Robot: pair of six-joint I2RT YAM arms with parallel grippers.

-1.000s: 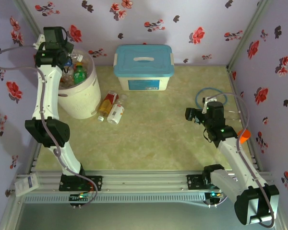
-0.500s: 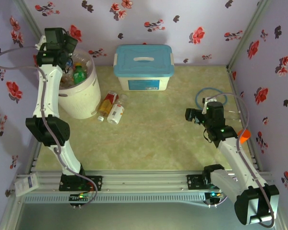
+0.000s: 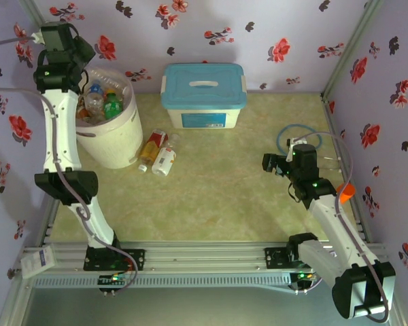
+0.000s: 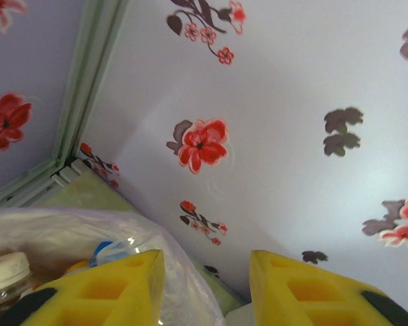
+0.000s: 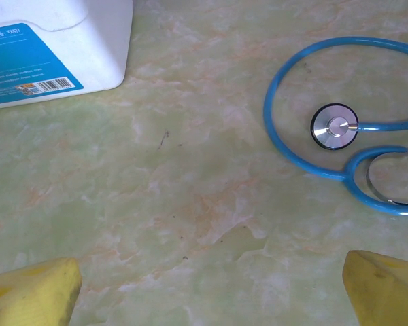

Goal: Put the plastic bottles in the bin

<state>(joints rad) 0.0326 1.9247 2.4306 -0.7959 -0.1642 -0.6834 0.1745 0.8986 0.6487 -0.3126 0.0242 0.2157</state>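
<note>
You have the round white plastic bin (image 3: 115, 139), with a pinkish liner (image 4: 68, 224) over its rim, at the upper left of the overhead view. It holds a heap of small plastic bottles (image 3: 111, 105), clear and green. An amber bottle (image 3: 151, 145) and a clear bottle (image 3: 164, 161) lie side by side on the floor (image 3: 217, 190), just right of its base. Your left gripper (image 4: 206, 285) hangs above the bin's upper-left rim with its fingers spread and empty. Your right gripper (image 5: 211, 292) is spread wide over bare floor near a blue stethoscope (image 5: 340, 129).
</note>
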